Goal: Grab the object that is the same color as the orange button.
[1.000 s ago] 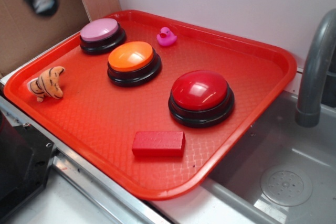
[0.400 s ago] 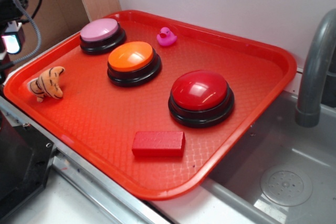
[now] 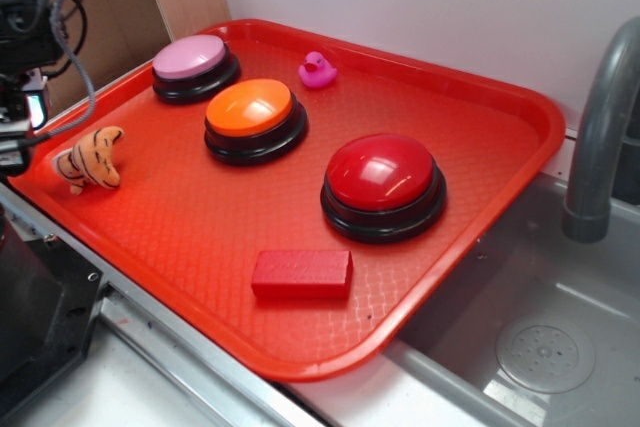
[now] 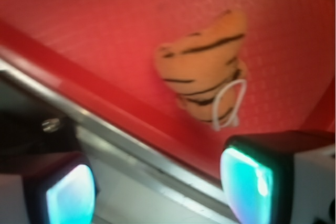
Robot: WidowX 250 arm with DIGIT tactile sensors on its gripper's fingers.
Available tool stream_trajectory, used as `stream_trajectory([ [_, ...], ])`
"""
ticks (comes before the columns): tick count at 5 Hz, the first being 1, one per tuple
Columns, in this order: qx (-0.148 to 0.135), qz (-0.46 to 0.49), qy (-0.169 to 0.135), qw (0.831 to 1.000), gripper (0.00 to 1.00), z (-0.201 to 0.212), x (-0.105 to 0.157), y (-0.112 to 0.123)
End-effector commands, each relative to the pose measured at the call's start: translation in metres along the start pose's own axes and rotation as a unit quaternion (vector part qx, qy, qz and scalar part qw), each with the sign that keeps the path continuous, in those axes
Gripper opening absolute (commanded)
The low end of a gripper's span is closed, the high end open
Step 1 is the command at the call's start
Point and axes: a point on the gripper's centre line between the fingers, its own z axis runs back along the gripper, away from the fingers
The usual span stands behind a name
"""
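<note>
Showing the scene from largest item to smallest: the red rectangular plastic tray with a textured floor, resting on the counter beside a grey sink and its grey faucet.

On the tray stand three dome push buttons on black bases: the large glossy red one, the glossy orange button, and the pink-topped one at the far corner. A flat red rectangular block lies near the front rim, and a small pink rubber duck sits near the back.

My tool enters at the left edge of the exterior view, above the tray's left rim. In the wrist view its two pads are spread wide with nothing between them; one hangs over the counter edge outside the tray, the other over the rim.

The target, a small orange plush tiger with black stripes, rests on the tray floor in the left corner, close to the rim and well apart from the orange button. A white loop of cord shows on it in the wrist view.

Key relation: the tiger lies just beside the tool, toward the tray's interior. Its long axis runs roughly inward from the near rim. I judge that I must shift the tool inward until the pads straddle the body across its narrow width, then descend and close.
</note>
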Motion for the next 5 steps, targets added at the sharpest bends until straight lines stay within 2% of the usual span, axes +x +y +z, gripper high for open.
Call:
stream_trajectory([
  [1, 0.033, -0.005, 0.015, 0.999, 1.0, -0.017, 0.028, 0.008],
  [2, 0.06, 0.009, 0.044, 0.997, 1.0, -0.04, 0.036, 0.004],
  [3, 0.077, 0.039, 0.05, 0.995, 1.0, -0.057, 0.033, 0.009],
  [4, 0.06, 0.084, 0.044, 0.994, 0.0, -0.07, 0.032, 0.008],
  [5, 0.052, 0.115, 0.022, 0.992, 0.0, -0.051, 0.036, -0.008],
])
